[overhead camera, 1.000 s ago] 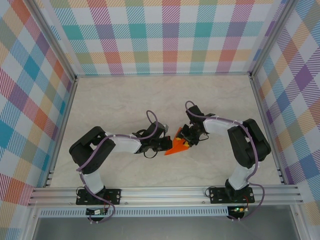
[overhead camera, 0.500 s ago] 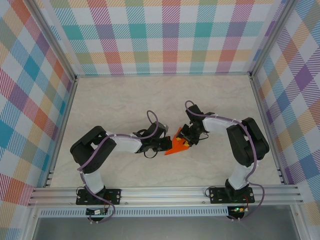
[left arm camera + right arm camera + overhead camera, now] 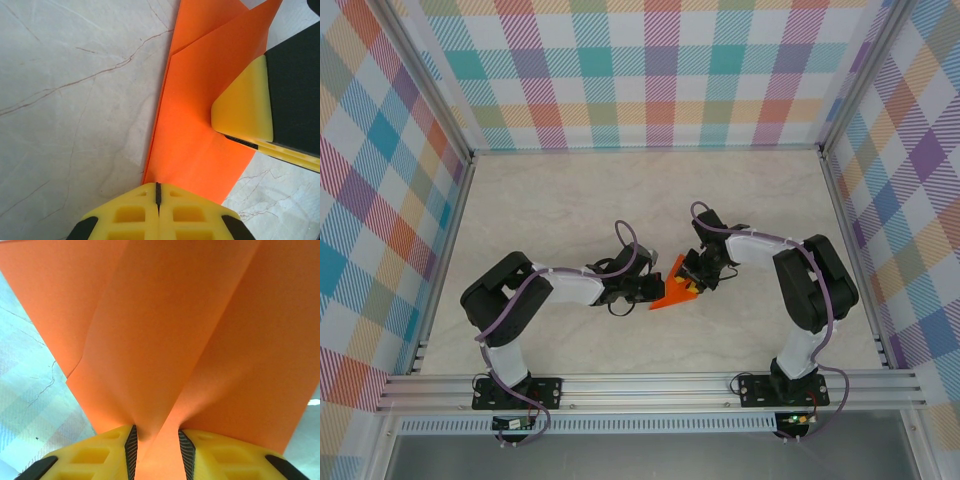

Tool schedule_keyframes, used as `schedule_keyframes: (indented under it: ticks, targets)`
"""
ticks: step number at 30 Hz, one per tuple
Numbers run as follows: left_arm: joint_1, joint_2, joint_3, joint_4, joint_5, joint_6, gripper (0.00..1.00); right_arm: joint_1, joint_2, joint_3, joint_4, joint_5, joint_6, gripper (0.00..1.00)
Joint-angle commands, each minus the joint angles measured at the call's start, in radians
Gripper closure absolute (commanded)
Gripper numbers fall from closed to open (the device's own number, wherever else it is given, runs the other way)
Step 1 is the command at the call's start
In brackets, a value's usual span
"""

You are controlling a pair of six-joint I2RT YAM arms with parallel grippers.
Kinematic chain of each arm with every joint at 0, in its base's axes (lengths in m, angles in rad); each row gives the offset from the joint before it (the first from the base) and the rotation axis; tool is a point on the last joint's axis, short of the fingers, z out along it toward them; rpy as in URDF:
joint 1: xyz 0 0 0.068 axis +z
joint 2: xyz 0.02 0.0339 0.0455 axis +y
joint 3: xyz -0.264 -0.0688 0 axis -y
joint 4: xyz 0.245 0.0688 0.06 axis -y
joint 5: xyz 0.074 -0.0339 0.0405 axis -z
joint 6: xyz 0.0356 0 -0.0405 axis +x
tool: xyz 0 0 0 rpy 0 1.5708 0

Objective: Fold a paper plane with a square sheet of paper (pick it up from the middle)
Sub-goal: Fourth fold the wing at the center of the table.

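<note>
orange paper [image 3: 195,130] (folded) touched by left pincer [image 3: 157,192] and right pincer [image 3: 156,440].

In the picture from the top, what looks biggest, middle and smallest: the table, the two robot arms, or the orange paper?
1. The table, biggest by far.
2. The left arm and the right arm look about the same, so I won't rank them.
3. The orange paper, smallest.
</note>
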Motion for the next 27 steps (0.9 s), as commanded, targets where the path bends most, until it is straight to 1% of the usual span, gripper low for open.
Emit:
schedule_keyframes:
  ticks: [1,9,18,27]
  targets:
    - [0.009,-0.018,0.031,-0.039,0.025,0.025,0.98,0.010,0.086,-0.048,0.001,0.089,-0.008,0.68]
    - [0.009,0.015,0.075,-0.020,0.035,0.018,0.98,0.010,0.091,-0.044,-0.002,0.087,-0.011,0.68]
    - [0.008,0.079,0.101,-0.069,0.013,0.024,1.00,0.010,0.090,-0.047,-0.003,0.086,-0.011,0.68]
    - [0.008,0.074,0.097,-0.085,-0.001,0.031,1.00,0.010,0.095,-0.050,-0.015,0.099,-0.005,0.69]
